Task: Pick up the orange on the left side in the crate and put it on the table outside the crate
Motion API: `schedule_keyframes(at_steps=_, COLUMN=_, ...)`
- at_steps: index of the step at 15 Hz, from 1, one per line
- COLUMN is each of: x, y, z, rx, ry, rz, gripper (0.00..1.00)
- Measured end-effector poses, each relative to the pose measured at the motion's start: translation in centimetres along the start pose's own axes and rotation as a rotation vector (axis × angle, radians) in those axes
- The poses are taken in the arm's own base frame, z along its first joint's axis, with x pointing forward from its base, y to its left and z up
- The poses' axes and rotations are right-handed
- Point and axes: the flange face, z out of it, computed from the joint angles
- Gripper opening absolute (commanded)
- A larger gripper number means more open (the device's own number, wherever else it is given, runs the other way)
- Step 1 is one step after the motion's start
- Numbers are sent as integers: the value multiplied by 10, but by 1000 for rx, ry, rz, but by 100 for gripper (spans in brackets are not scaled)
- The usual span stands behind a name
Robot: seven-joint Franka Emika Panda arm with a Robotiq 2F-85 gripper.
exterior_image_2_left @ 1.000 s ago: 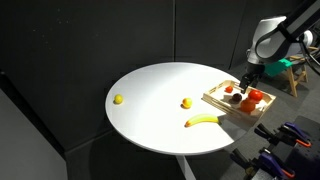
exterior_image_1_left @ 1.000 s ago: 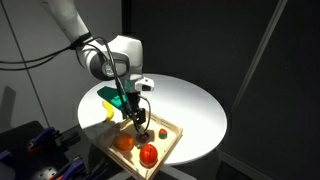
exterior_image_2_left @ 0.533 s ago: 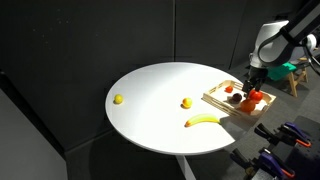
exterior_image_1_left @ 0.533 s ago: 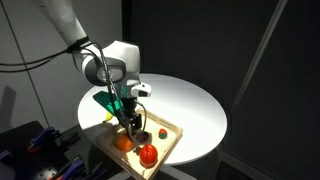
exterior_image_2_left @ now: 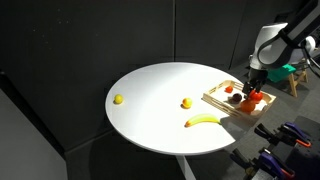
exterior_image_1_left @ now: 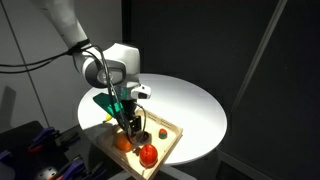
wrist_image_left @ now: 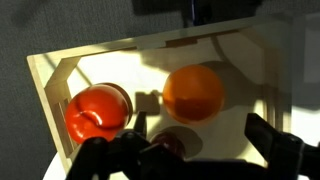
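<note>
The orange lies in the light wooden crate, beside a redder round fruit. In the wrist view my gripper is open, its fingers spread just below the orange and not touching it. In an exterior view the gripper hangs low over the crate, right above the orange. The crate sits at the edge of the round white table, with my gripper over it.
A small dark round fruit lies in the crate near my fingers. A banana and two small yellow pieces lie on the table. A green object is on my arm.
My gripper has moved from over the dark fruit towards the orange and dropped a little lower over the crate.
</note>
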Motion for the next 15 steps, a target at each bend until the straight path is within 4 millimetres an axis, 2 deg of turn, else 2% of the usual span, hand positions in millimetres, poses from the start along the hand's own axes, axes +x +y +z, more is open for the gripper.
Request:
schedule_keyframes(at_steps=10, x=0, y=0, z=1, rx=0, ry=-2, rz=-1, gripper=100)
schedule_keyframes(at_steps=15, x=-1, y=-2, z=9, rx=0, ry=-16, rz=-4, gripper=100)
